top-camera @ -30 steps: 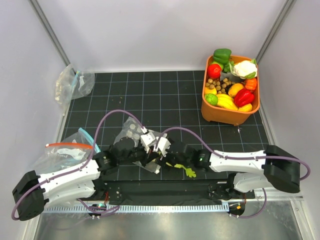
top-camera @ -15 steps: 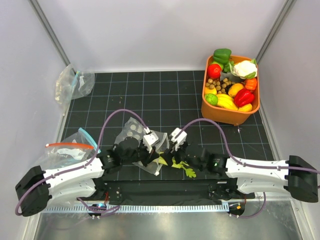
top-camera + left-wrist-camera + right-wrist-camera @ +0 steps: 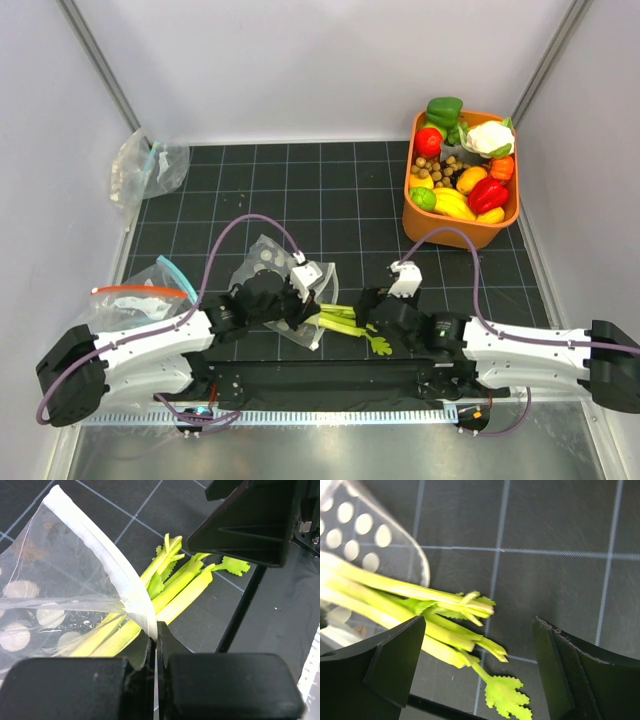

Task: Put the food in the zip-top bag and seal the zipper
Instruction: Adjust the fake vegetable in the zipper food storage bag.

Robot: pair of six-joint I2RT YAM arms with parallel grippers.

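The dotted clear zip-top bag (image 3: 262,266) lies near the table's front, left of centre. My left gripper (image 3: 155,636) is shut on the bag's mouth edge, pinching the pale zipper strip (image 3: 105,557) and holding the mouth lifted. The pale-green celery stalk (image 3: 345,322) lies with its stem end inside the bag mouth (image 3: 115,635) and its leafy end (image 3: 505,692) outside on the mat. My right gripper (image 3: 480,655) is open, hovering just above the leafy end and touching nothing. Two red toy vegetables (image 3: 429,141) (image 3: 487,194) lie in the orange bin.
The orange bin (image 3: 412,218) of mixed toy produce stands at the back right. A clear bag with a red-orange strip (image 3: 130,292) lies front left. Another bag with a teal strip (image 3: 148,165) lies at the back left corner. The front table edge is just below the celery.
My right gripper has let go of the celery and drawn back to the right, away from the bag. The celery now rests partly in the bag mouth. My left gripper keeps its hold.
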